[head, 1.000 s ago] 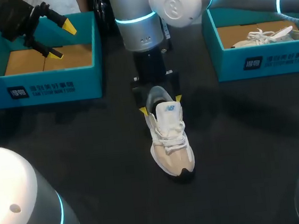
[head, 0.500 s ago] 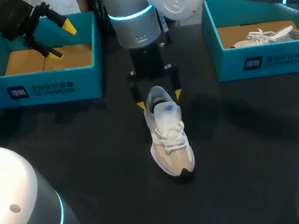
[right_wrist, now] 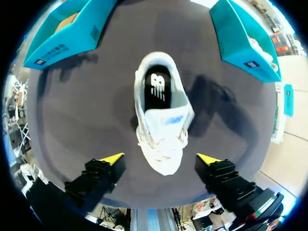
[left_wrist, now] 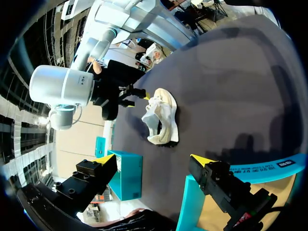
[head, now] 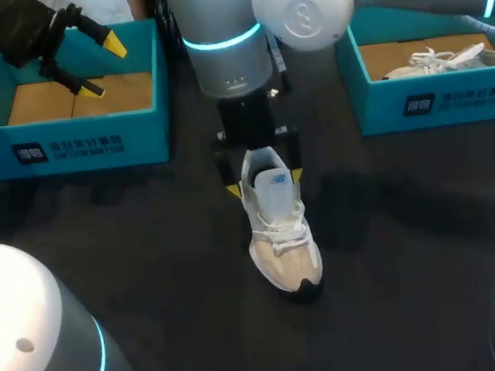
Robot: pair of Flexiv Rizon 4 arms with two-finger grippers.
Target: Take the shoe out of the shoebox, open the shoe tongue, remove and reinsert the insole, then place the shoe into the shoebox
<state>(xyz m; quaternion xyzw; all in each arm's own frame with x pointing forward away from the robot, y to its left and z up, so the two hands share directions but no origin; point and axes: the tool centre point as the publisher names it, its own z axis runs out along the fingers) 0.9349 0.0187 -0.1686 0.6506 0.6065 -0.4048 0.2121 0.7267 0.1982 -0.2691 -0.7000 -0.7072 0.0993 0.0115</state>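
Right claw (head: 265,182) is wide open and holds nothing, its yellow tips straddling the heel end of the shoe (head: 281,235); over the last second it shifts slightly and squares up over the collar, while the shoe stays put on the desk (head: 148,249) between the two boxes. The insole (right_wrist: 156,89) is seated inside the shoe, so this looks like lining up for the tongue/insole step, with removal not started. Left claw (head: 100,67) is wide open and empty, unchanged above the left shoebox (head: 65,138)
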